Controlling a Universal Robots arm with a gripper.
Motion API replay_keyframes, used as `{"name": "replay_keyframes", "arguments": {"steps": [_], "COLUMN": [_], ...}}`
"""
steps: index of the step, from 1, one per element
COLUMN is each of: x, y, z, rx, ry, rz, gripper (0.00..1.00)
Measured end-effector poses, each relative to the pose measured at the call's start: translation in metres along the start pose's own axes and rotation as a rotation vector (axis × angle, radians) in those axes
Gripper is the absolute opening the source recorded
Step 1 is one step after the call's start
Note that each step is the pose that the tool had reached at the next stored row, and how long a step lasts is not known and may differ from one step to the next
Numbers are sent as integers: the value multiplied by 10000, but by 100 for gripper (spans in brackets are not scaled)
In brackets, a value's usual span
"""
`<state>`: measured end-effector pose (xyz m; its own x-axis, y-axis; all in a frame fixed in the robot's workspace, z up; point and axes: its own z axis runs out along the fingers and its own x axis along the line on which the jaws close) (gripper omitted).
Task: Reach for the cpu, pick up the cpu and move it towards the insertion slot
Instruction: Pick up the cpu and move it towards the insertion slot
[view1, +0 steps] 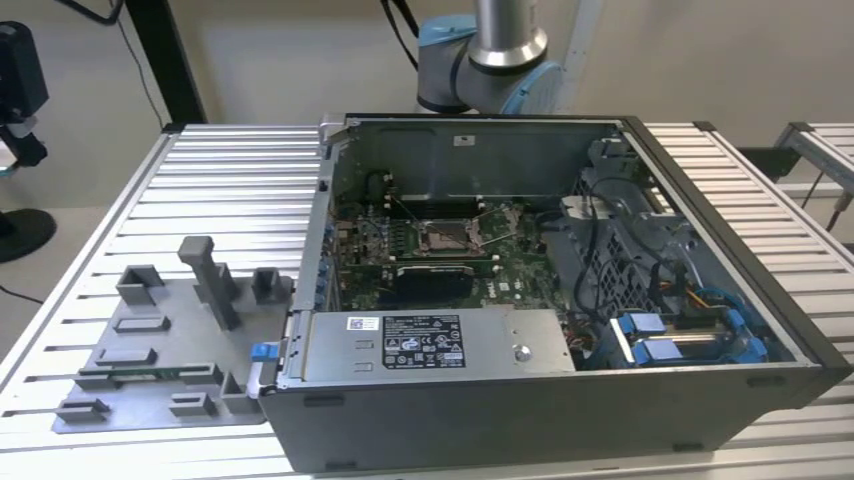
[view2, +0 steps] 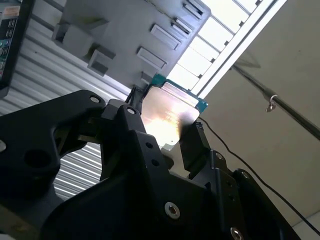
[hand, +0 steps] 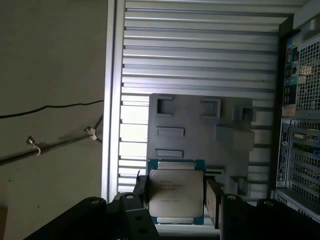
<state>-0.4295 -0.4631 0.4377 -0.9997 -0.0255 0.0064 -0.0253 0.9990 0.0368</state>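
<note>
The cpu (hand: 176, 192), a thin square plate with a silvery top and a green rim, sits between the black fingers (hand: 214, 199) of my gripper (hand: 176, 200), which is shut on it. The second wrist view shows the cpu (view2: 170, 112) from the other side, gleaming between the fingers (view2: 192, 142) of the gripper (view2: 162, 130). It hangs well above the grey fixture plate (hand: 200, 130), near the table's edge. In the exterior view, the insertion slot (view1: 445, 237) lies inside the open computer case (view1: 747, 330): a silver-framed square socket on the green board.
The grey fixture plate (view1: 147, 370) with its upright blocks lies on the ribbed metal table (view1: 227, 170) at the exterior view's left of the case. The arm's base (view1: 481, 60) stands behind the case. A cable (hand: 50, 107) runs over the floor beyond the table edge.
</note>
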Motion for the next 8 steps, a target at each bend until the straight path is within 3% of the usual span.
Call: {"name": "replay_keyframes", "arguments": {"steps": [8], "x": [-131], "y": [-3], "z": [-1], "rx": [0], "ry": [7], "rz": [1], "gripper": [0]}}
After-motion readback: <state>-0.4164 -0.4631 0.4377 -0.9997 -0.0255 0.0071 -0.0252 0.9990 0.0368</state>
